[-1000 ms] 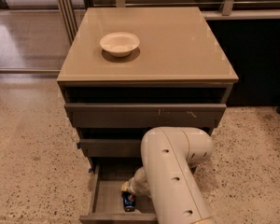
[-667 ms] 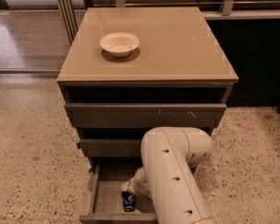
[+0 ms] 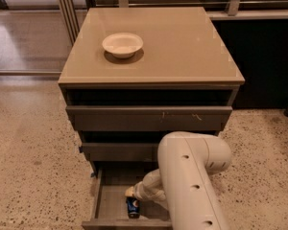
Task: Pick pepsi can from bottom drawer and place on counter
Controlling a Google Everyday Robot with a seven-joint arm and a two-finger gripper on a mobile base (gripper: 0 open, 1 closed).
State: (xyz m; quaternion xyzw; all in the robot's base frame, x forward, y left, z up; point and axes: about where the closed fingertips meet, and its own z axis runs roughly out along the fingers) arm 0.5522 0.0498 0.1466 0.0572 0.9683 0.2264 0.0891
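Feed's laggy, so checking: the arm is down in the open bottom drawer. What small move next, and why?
Probably lift the pepsi can: the claw has just closed inside the bottom drawer on the top of the can, which sits on the drawer floor near the front.

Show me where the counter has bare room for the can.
The glossy tan counter is bare right of and in front of the white bowl, which crowds the rear left. The gripper is in the open grey-brown bottom drawer, at the dark blue pepsi can.
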